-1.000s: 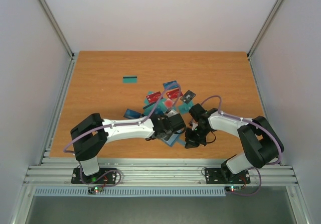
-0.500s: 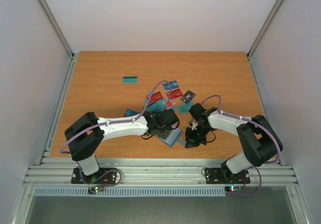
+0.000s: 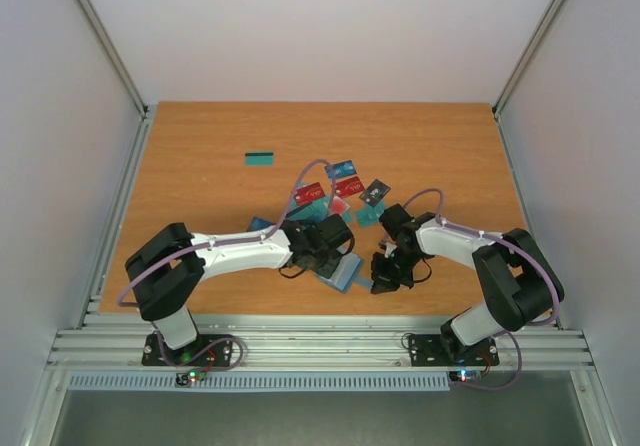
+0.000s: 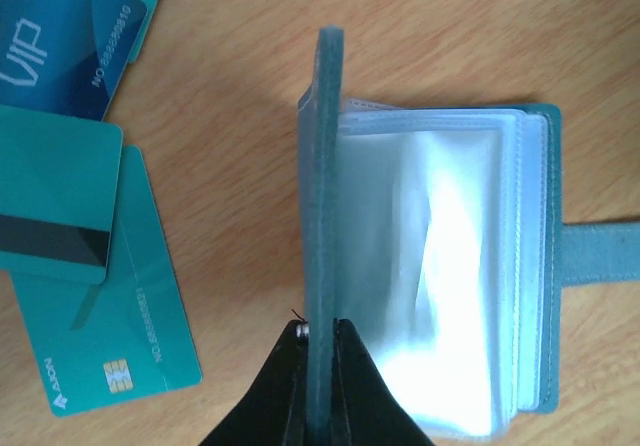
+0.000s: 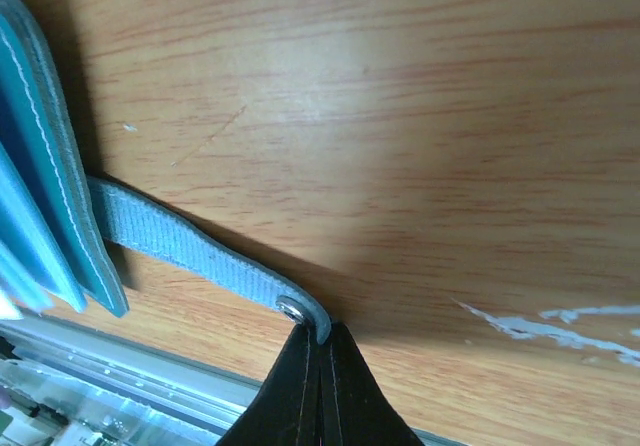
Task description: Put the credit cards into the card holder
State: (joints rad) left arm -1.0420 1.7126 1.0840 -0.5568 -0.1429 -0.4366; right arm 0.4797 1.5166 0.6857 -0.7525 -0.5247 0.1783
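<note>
Near the front edge of the surface (image 3: 200, 136), the right pincer (image 5: 320, 334) is clamped on the strap (image 5: 190, 244) of the card holder (image 4: 430, 266), likely to anchor it. The left pincer (image 4: 318, 338) grips the cover (image 4: 322, 166) upright, exposing the clear sleeves for loading. Credit cards (image 3: 335, 191) lie loose just beyond; one teal card (image 3: 260, 158) sits further back.

Orange wooden table (image 3: 200, 166), scattered credit cards (image 3: 310, 193), lone teal card (image 3: 260, 158) apart, open card holder (image 4: 430, 266)

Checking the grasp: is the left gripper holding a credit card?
No, the left gripper is shut on the card holder's raised cover, while credit cards lie beside it.
</note>
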